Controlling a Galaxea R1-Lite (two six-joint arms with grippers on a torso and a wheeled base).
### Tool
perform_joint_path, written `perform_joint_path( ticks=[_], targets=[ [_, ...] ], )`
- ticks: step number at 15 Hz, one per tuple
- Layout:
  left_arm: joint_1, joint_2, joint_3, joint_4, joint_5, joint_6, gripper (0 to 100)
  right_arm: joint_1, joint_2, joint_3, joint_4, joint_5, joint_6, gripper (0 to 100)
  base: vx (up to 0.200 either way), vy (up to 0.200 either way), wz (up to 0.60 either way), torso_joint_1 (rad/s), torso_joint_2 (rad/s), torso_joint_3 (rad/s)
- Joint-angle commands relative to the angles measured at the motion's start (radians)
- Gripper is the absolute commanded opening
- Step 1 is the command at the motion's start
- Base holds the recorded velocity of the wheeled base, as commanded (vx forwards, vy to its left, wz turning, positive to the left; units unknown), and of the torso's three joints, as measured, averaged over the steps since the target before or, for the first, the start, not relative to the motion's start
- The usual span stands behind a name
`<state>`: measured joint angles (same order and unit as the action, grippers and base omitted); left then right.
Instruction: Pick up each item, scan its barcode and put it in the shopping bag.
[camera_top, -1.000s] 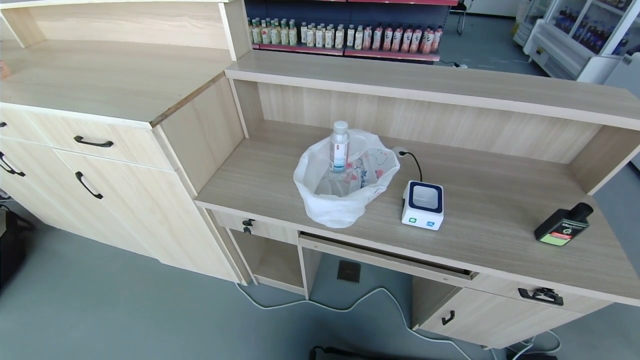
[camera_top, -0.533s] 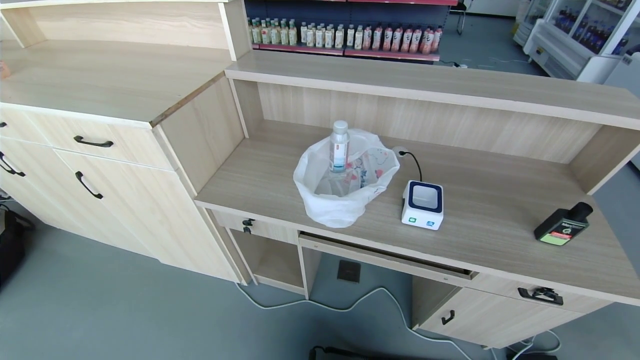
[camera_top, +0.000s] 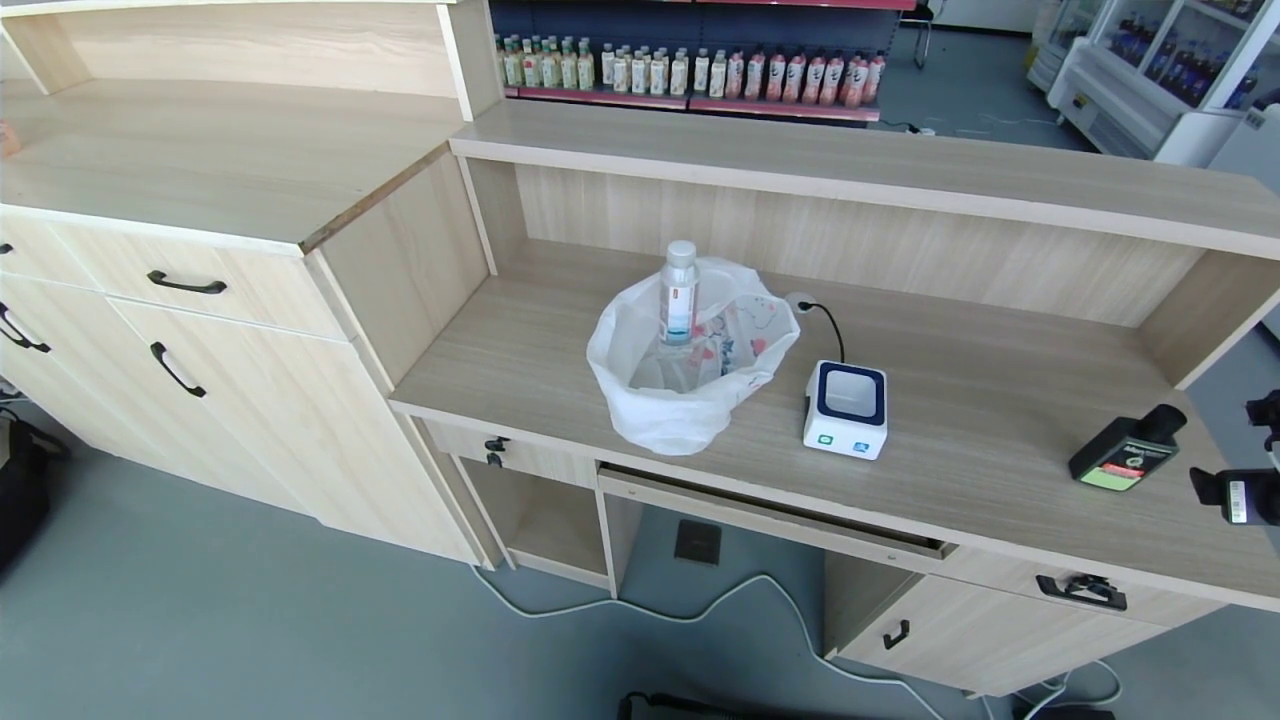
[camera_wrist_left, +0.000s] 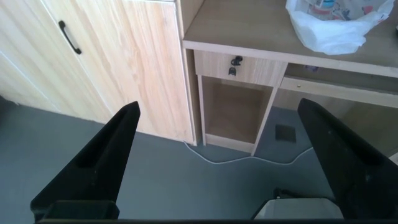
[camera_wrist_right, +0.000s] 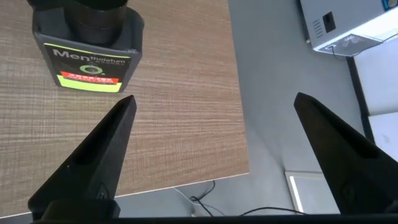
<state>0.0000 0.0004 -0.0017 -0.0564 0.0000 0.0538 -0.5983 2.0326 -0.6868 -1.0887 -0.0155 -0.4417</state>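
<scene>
A white shopping bag (camera_top: 690, 400) stands open on the wooden counter (camera_top: 1000, 400), with a clear water bottle (camera_top: 680, 295) upright inside it. The bag (camera_wrist_left: 329, 28) also shows in the left wrist view. To the bag's right sits a white barcode scanner (camera_top: 846, 408). A dark bottle with a green and red label (camera_top: 1127, 449) stands near the counter's right end. My right gripper (camera_top: 1232, 450) hovers open just right of that dark bottle (camera_wrist_right: 87, 43), over the counter's edge. My left gripper (camera_wrist_left: 219, 104) hangs open above the floor, in front of the counter's left end.
A raised shelf (camera_top: 850, 165) runs over the back of the counter. A tall cabinet (camera_top: 230, 300) with black handles stands to the left. A cable (camera_top: 700, 610) trails on the floor below the counter. The scanner's cord (camera_top: 828, 322) runs behind it.
My right gripper has come into the head view at the right edge, next to the dark bottle. The bag, water bottle, scanner and dark bottle have not moved.
</scene>
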Motion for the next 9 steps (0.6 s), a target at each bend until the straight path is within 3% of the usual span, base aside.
perform_joint_path(
  ticks=[1, 9],
  targets=[
    [0.0, 0.0, 0.0, 0.0, 0.0, 0.0, 100, 0.018, 0.009, -0.01, -0.002, 0.0, 0.0, 100, 0.0, 0.0, 0.0, 0.0, 0.0, 0.0],
    [0.0, 0.0, 0.0, 0.0, 0.0, 0.0, 100, 0.043, 0.046, -0.099, 0.006, -0.003, 0.009, 100, 0.0, 0.0, 0.0, 0.0, 0.0, 0.0]
  ],
)
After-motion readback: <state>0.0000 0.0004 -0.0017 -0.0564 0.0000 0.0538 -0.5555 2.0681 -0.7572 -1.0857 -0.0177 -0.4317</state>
